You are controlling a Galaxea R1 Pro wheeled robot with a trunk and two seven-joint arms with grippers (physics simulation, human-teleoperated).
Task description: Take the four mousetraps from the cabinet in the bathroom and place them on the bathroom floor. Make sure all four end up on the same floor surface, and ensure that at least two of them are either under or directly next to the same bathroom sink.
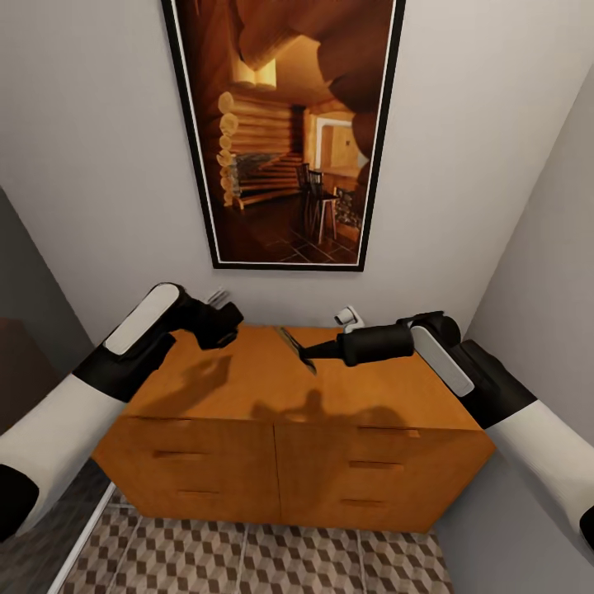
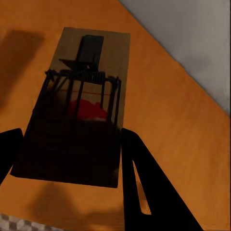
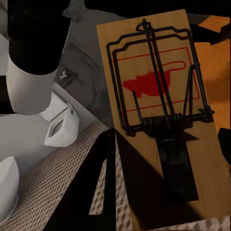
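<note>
Hanging above the cabinet (image 1: 272,388), a framed picture (image 1: 285,132) fronts both arms.

The picture frame (image 1: 285,132) is cut off at the head view's top edge — both forearms run off the sides.
</note>
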